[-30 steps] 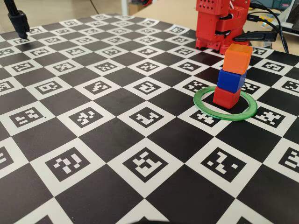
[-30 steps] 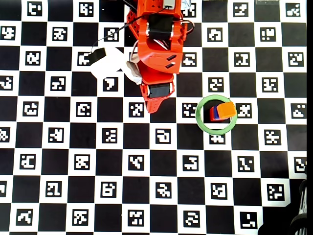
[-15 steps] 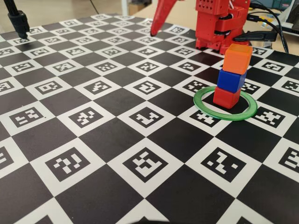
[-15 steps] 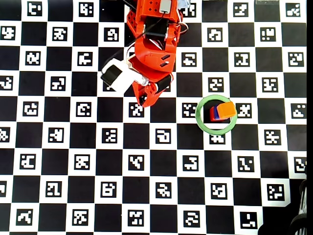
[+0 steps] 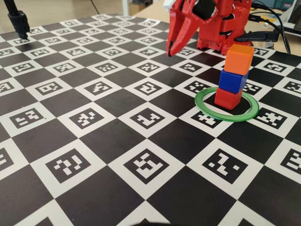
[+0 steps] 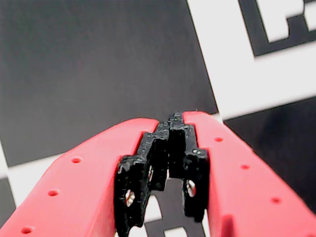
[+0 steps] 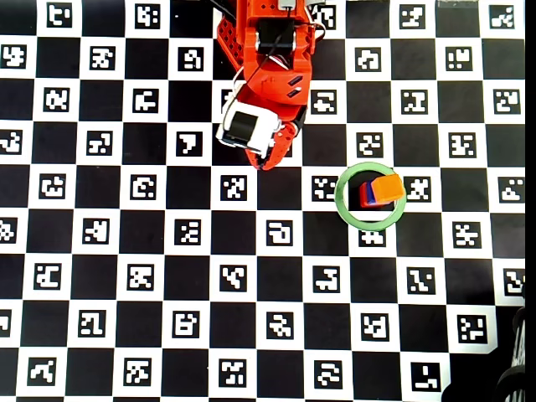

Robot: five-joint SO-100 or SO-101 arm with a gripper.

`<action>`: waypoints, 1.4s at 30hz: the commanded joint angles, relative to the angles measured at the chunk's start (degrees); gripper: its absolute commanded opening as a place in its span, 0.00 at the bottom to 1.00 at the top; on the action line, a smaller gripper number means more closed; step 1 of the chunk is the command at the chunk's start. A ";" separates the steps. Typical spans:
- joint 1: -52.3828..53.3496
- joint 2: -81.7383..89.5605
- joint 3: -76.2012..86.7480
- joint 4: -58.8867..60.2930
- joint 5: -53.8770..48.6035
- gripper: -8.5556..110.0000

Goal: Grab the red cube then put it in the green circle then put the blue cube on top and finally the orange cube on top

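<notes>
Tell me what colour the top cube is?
Orange, clearest in the fixed view.

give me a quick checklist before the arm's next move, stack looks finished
1. red cube inside the green circle: ok.
2. blue cube sits on the red cube: ok.
3. orange cube on top, slightly offset but upright: ok.
4. claw apart from the stack, to its left in the fixed view: ok.
5. claw empty, jaws closed together in the wrist view: ok.
6. stack firmly balanced: cannot tell.
</notes>
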 commanded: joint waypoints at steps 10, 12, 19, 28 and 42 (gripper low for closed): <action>-0.53 9.40 3.96 8.35 -2.11 0.02; -0.44 10.37 3.96 10.81 -4.04 0.02; -0.18 14.33 3.96 20.21 -9.40 0.02; 0.70 14.94 3.96 21.71 -13.01 0.03; 0.70 14.94 3.96 21.97 -14.15 0.03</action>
